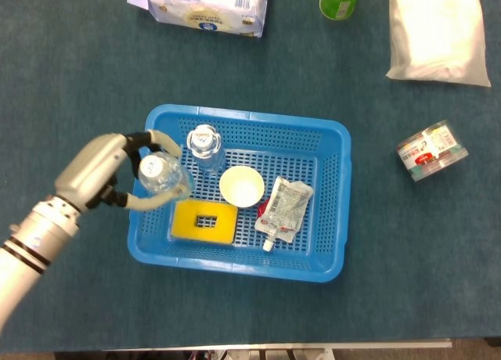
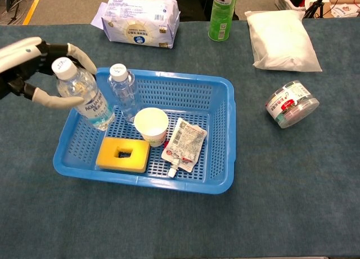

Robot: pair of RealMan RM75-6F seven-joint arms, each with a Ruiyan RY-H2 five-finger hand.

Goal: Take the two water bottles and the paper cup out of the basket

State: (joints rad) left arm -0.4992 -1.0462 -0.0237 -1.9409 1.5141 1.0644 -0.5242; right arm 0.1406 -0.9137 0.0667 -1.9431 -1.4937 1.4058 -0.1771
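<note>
My left hand [image 1: 100, 172] [image 2: 28, 67] grips a clear water bottle [image 1: 162, 176] [image 2: 84, 94] near its neck and holds it tilted above the left end of the blue basket [image 1: 329, 203] [image 2: 222, 124]. A second water bottle [image 1: 204, 147] [image 2: 124, 93] stands upright in the basket's back left corner. The white paper cup [image 1: 241, 187] [image 2: 151, 125] stands upright in the middle of the basket. My right hand does not show in either view.
A yellow sponge [image 1: 205, 221] [image 2: 122, 154] and a white spouted pouch [image 1: 283, 210] [image 2: 184, 142] lie in the basket. A tissue pack [image 2: 139, 21], a green can [image 2: 223, 14] and a white bag [image 2: 284, 40] stand at the back. A clear jar [image 2: 291, 104] lies at right.
</note>
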